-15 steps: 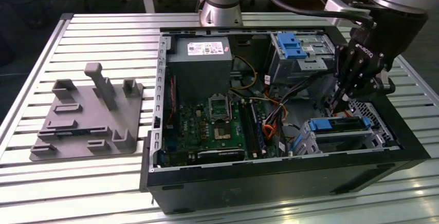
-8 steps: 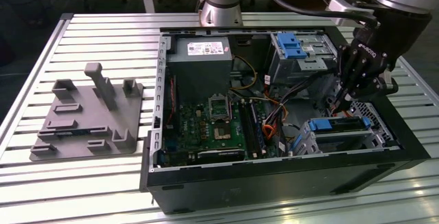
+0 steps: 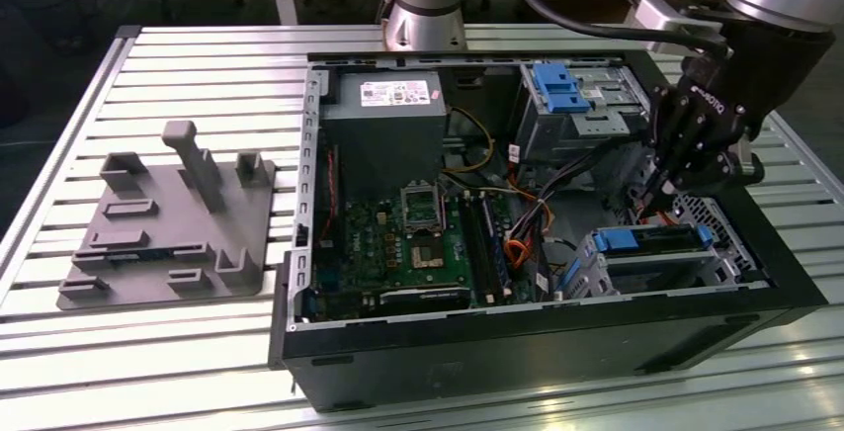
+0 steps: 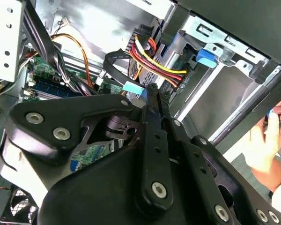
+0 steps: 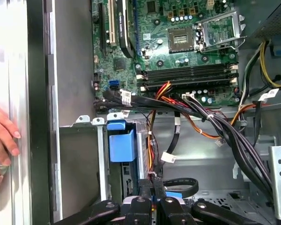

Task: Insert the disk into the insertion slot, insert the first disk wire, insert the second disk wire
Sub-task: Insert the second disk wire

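The disk point(image 3: 655, 240), silver with a bright blue carrier frame, lies inside the insertion slot point(image 3: 718, 265), a low perforated metal cage at the exterior view's right of the open computer case. The disk's blue frame end point(image 5: 121, 145) shows in both wrist views point(image 4: 206, 56). My gripper point(image 3: 659, 197) hangs just above the cage's inner end. Its fingers point(image 5: 147, 186) are pressed together on a black flat disk wire point(image 5: 183, 182) with a light blue connector point(image 4: 134, 88), seen at the fingertips point(image 4: 150, 101). A red, yellow and black wire bundle point(image 4: 152, 61) runs past it.
A taller metal cage with a blue latch point(image 3: 564, 90) stands at the case's far corner. The motherboard point(image 3: 409, 243) and power supply point(image 3: 385, 105) fill the case's left part. A grey fixture plate point(image 3: 165, 223) lies on the table. A person's hand point(image 5: 2, 140) rests outside the case wall.
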